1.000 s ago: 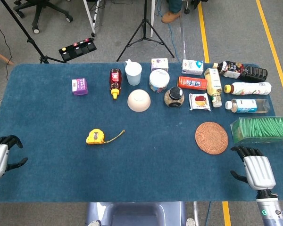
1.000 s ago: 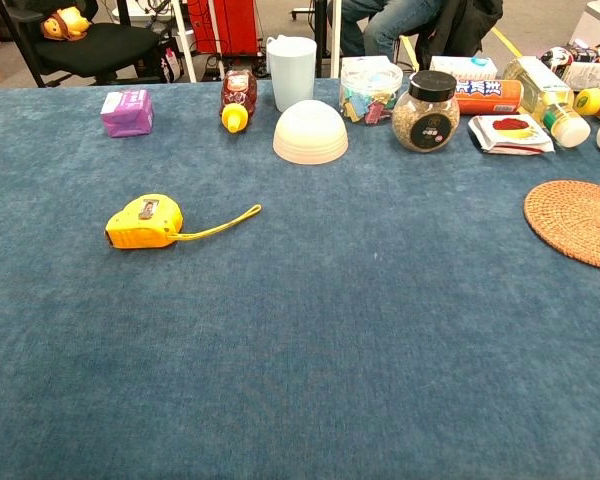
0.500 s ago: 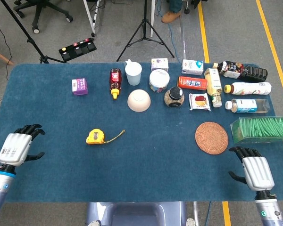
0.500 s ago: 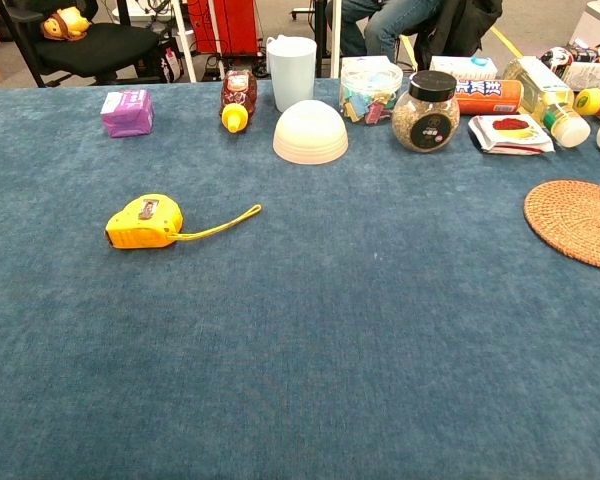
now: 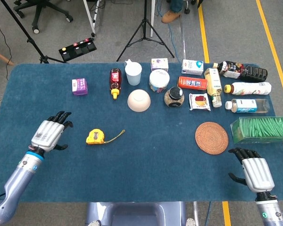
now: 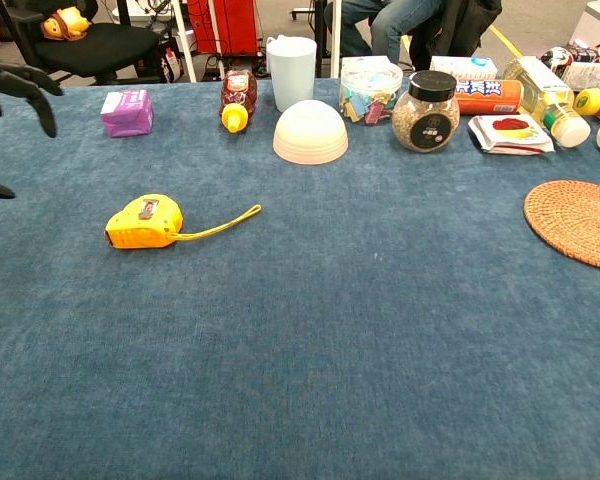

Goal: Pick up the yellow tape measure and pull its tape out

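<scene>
Item: yellow tape measure, lying on the blue bench, left of centre in the head view; a thin yellow strap trails from it toward the right. Nothing touches it.

Item: my left hand, lower left of the head view, beside the tape measure but apart from it; fingers spread wide, holding nothing. Only dark fingertips show at the chest view's upper left edge.

Item: my right hand, lower right corner of the head view, fingers apart and empty, below the woven coaster.

Item: upturned cream bowl, upper centre, among a row of bottles, jars and cartons.
</scene>
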